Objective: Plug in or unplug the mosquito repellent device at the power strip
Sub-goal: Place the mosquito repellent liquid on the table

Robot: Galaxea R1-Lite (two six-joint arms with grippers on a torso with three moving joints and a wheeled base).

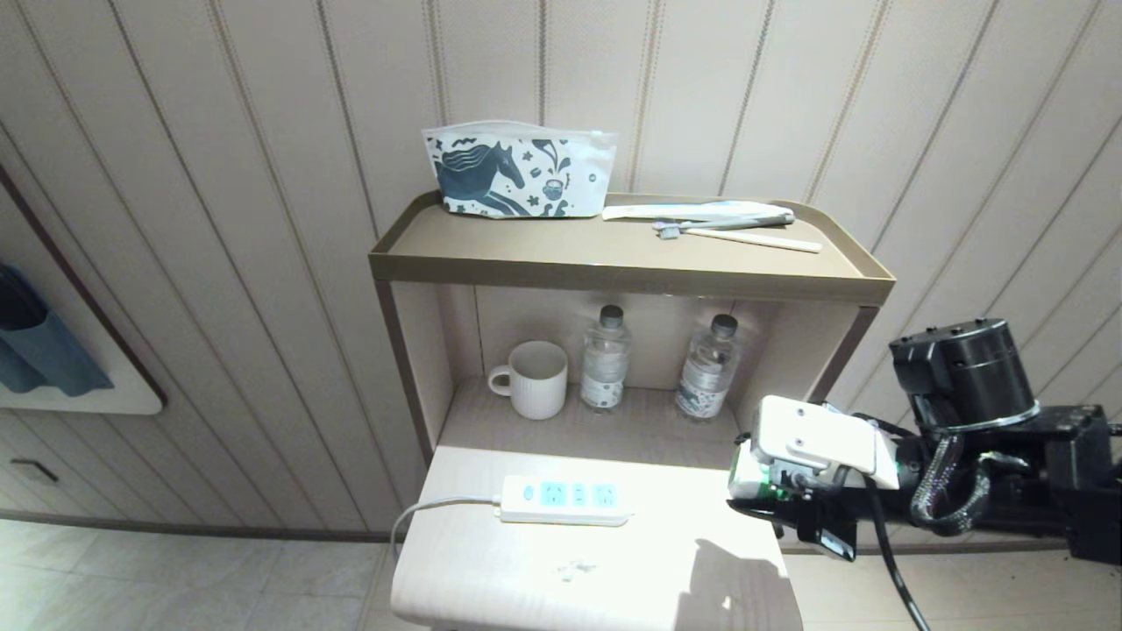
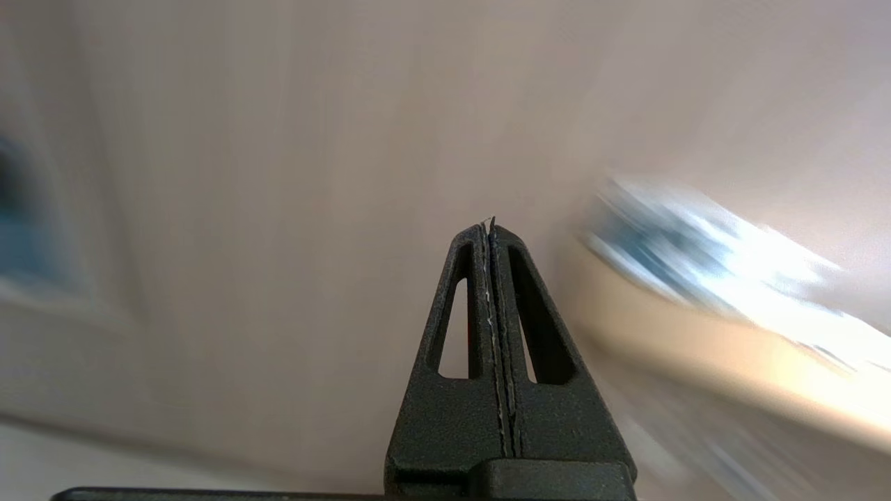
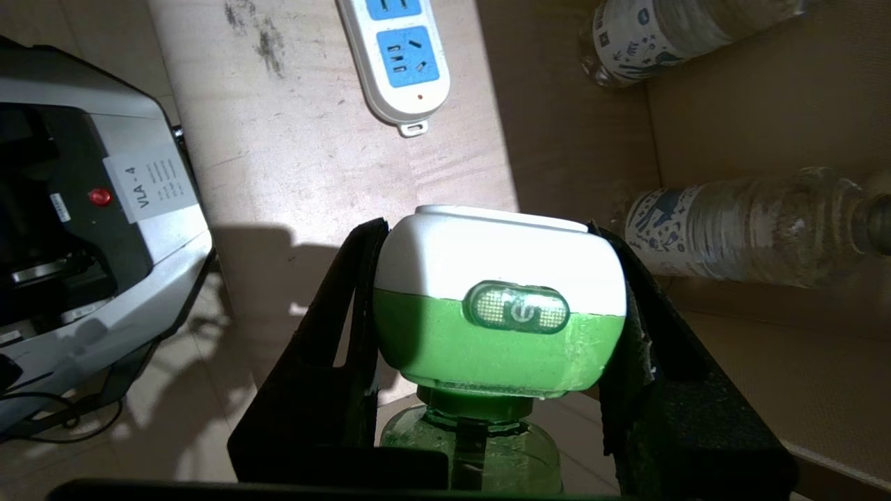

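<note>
Setting: hotel-type guest room. Evidence: panelled wall [image 1: 789, 105], bedside shelf unit [image 1: 631, 267] holding toiletry pouch [image 1: 517, 171], toothbrush [image 1: 736, 232], bottled water [image 1: 605, 359], mug [image 1: 536, 379].

Pale wooden stand [image 1: 491, 561] — power strip [image 1: 565, 501] flat on its lower ledge.

The robot's right arm [image 1: 990, 456] is matte black, with a squat cylindrical joint housing ringed by a silver band, a white rectangular wrist box with small dark screws, and black cables, one in braided sleeving. Both grippers have black, grainy, wedge-shaped fingers [image 2: 452, 334] with triangular cut-outs. The grey-and-black base [image 3: 90, 229] carries a red button and a white "VLA-4" label.
</note>
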